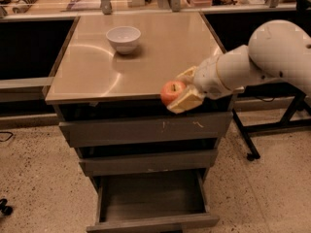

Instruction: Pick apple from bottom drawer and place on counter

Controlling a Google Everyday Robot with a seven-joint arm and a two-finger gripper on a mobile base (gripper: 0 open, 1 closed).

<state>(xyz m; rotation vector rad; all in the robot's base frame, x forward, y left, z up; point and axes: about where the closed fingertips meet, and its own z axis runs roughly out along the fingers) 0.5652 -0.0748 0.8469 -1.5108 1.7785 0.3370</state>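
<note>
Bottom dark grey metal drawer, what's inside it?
The grey bottom drawer shows only bare floor; just behind its front panel is hidden. The gripper holds the round red apple by the tan counter's edge.
</note>
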